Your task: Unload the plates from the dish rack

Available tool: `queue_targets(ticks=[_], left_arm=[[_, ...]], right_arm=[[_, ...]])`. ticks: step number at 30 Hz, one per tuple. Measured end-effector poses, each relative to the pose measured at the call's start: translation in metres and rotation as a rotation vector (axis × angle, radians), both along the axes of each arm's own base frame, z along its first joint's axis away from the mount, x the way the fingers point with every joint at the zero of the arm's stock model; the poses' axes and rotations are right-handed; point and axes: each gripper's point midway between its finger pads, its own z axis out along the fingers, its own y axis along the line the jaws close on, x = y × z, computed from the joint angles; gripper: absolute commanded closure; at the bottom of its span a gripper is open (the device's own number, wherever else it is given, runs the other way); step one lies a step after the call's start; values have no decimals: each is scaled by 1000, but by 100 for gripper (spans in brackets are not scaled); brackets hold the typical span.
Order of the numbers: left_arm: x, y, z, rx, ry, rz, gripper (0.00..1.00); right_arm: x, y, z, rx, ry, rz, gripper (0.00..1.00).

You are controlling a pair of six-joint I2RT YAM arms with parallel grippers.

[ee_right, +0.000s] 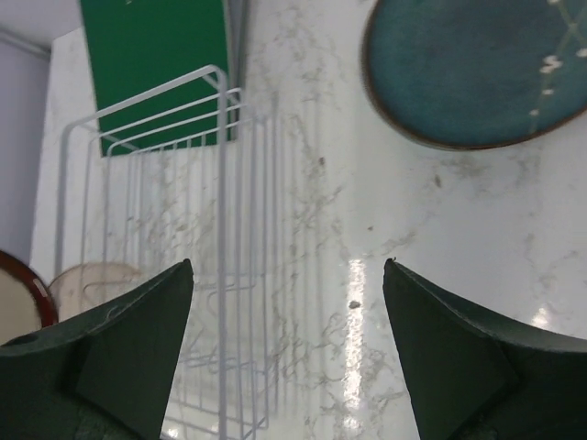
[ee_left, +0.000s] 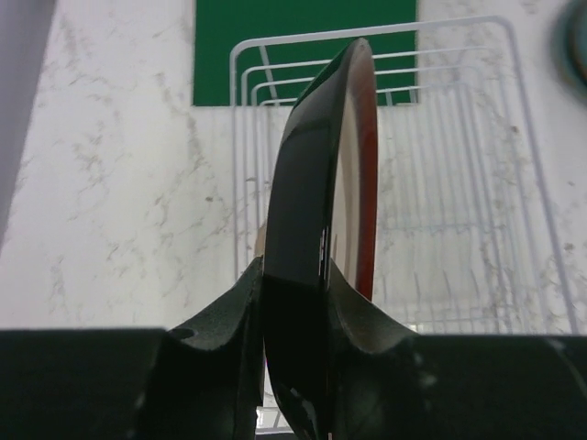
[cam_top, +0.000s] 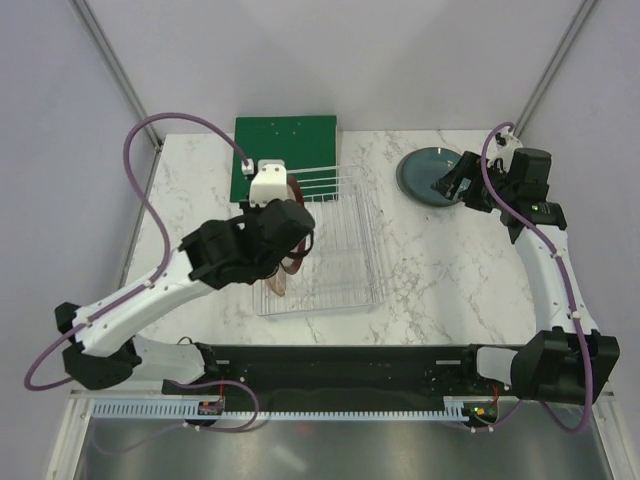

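Note:
My left gripper [ee_left: 295,270] is shut on the rim of the maroon-rimmed plate [ee_left: 323,174], which stands upright and edge-on over the left side of the white wire dish rack [ee_left: 477,183]. From above, the gripper [cam_top: 292,235] hides most of that plate [cam_top: 297,192]. A brownish-pink plate [cam_top: 277,282] leans in the rack's [cam_top: 345,250] near left corner. The dark teal plate [cam_top: 425,172] lies flat on the table at the back right. My right gripper [ee_right: 289,266] is open and empty, high above the teal plate [ee_right: 468,64]. The pale grey-green plate is out of view.
A flat green board [cam_top: 285,148] lies behind the rack, partly under its far end; it also shows in the left wrist view [ee_left: 303,46] and the right wrist view [ee_right: 151,55]. Bare marble table [cam_top: 450,270] lies between the rack and the right arm.

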Motion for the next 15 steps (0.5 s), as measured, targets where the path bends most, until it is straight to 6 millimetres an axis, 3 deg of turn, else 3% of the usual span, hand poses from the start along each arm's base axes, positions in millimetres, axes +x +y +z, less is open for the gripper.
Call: queue_targets(ticks=[5,15], left_arm=[[-10,-10,4,-98,-42,-183,98],[0,-103,-3,-271,-63,-470,98]], right_arm=[[-7,39,21,145,-73,180,9],[-41,95,28,371,-108,425,8]])
